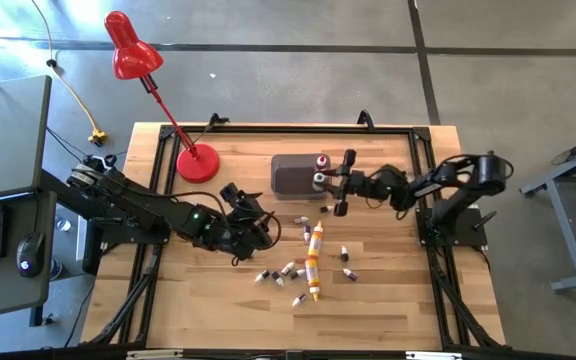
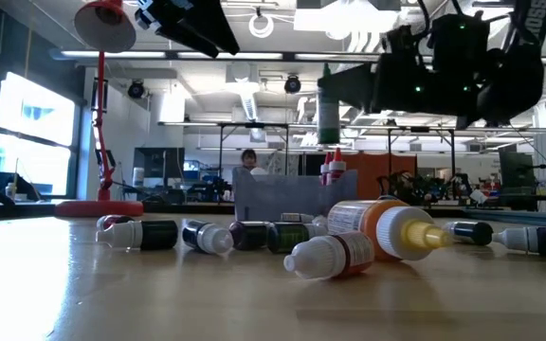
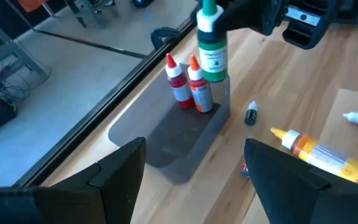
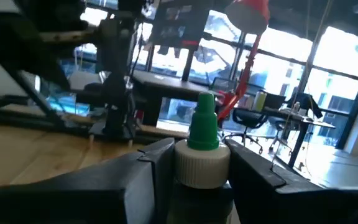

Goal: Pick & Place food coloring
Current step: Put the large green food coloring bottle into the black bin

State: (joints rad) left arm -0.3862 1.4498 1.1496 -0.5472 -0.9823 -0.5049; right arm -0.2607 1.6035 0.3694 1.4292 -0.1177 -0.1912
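A green-capped food coloring bottle (image 3: pixel 213 55) hangs upright in my right gripper (image 1: pixel 326 183) over the right end of the dark grey tub (image 1: pixel 290 176). It is close beside two red bottles (image 3: pixel 188 87) that stand on their bases in the tub. Several more small bottles (image 1: pixel 288 270) lie on their sides on the table's middle, seen close up in the low view (image 2: pixel 207 235). My left gripper (image 1: pixel 268 228) hovers open left of them, pointing toward the tub (image 3: pixel 166 140); it holds nothing. My right gripper pinches the green bottle between its two fingers at the white collar (image 4: pixel 201 163) just under the green cap (image 4: pixel 202 127). The fingers come roughly level from the table's right side. The bottle is upright and lifted clear, its base (image 2: pixel 328 137) above the tub's rim.
A larger orange-and-yellow bottle (image 1: pixel 314 262) lies among the small ones, big in the low view (image 2: pixel 387 227). A red desk lamp stands with its base (image 1: pixel 198 163) left of the tub. A black frame (image 1: pixel 268 128) runs along the table's edges.
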